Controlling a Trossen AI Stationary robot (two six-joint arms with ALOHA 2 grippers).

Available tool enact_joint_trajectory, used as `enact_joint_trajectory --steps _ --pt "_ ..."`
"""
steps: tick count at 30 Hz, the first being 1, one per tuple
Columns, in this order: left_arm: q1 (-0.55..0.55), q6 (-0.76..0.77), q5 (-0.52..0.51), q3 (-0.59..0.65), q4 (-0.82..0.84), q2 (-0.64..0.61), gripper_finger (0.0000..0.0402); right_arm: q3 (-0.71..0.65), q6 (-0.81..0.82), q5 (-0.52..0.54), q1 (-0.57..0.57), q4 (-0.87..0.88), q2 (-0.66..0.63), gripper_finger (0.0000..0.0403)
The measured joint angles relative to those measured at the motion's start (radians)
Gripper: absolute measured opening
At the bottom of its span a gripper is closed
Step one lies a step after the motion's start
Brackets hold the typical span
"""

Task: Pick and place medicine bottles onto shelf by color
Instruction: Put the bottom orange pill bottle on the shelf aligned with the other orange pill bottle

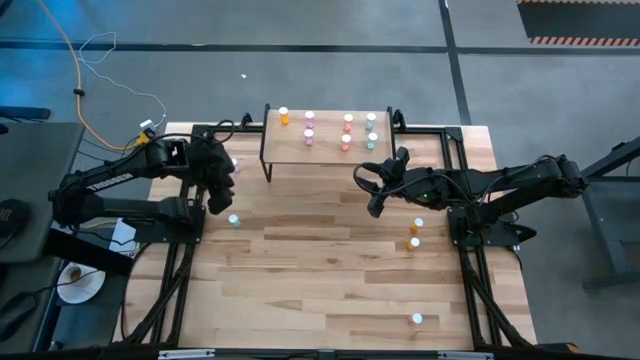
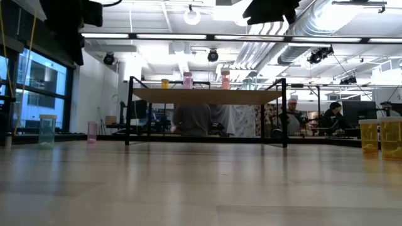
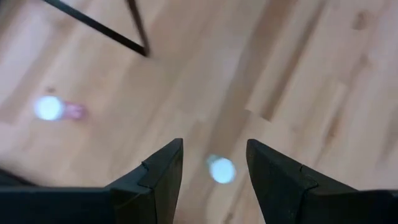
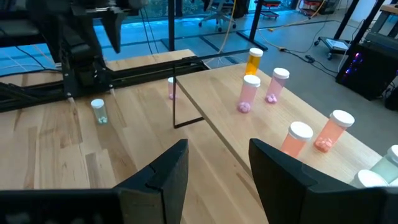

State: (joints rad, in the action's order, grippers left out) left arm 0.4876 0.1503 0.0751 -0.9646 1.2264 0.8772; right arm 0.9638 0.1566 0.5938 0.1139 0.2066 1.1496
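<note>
The left pincer [image 1: 222,200] is hovering with its fingers spread and empty above a teal bottle [image 1: 234,220] standing on the tabletop [image 1: 330,290] near its left edge, a pink bottle [image 3: 59,109] sitting close by toward the shelf's black leg [image 3: 138,28]. The right pincer [image 1: 375,190] is hanging just in front of the shelf [image 1: 325,150], its fingers likewise parted and holding nothing, with open wood lying between the two arms. On the shelf, bottles are standing in loose columns: an orange bottle [image 1: 284,116] at the left end, pink ones [image 1: 309,128] next, reddish ones [image 1: 347,132] after, teal ones [image 1: 371,131] at the right end. Two orange bottles [image 1: 415,234] are waiting near the tabletop's right edge, and a reddish bottle [image 1: 417,319] is standing alone toward the front right corner.
</note>
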Motion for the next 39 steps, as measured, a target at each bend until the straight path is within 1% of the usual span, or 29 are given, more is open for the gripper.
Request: enact_joint_trajectory --steps 2,5,10,14,21,23,32,39 --pt "-0.002 0.016 0.022 0.000 0.008 0.000 0.0168 0.000 0.000 0.000 0.000 0.000 0.000 0.0161" --pt "-0.019 0.043 0.004 0.006 0.012 0.000 0.0169 0.000 0.011 -0.001 0.000 0.010 0.000 0.0161" --pt "-0.051 0.057 0.003 0.059 0.011 0.000 0.0169 0.000 0.114 -0.032 0.000 0.097 0.000 0.0161" --pt "-0.079 0.073 0.004 0.095 -0.024 0.000 0.0169 0.000 0.220 -0.109 0.000 0.166 0.000 0.0161" --pt "-0.163 0.079 0.021 0.098 -0.095 0.000 0.0168 0.000 0.408 -0.261 0.002 0.326 0.000 0.0161" --pt "-0.193 0.099 0.022 0.098 -0.119 0.000 0.0168 0.000 0.468 -0.280 0.012 0.381 0.000 0.0161" --pt "-0.325 0.136 0.015 0.098 -0.248 0.000 0.0168 0.000 0.692 -0.280 0.138 0.573 0.000 0.0161" --pt "-0.390 0.164 0.006 0.098 -0.364 0.000 0.0168 0.000 0.836 -0.189 0.262 0.698 0.000 0.0161"
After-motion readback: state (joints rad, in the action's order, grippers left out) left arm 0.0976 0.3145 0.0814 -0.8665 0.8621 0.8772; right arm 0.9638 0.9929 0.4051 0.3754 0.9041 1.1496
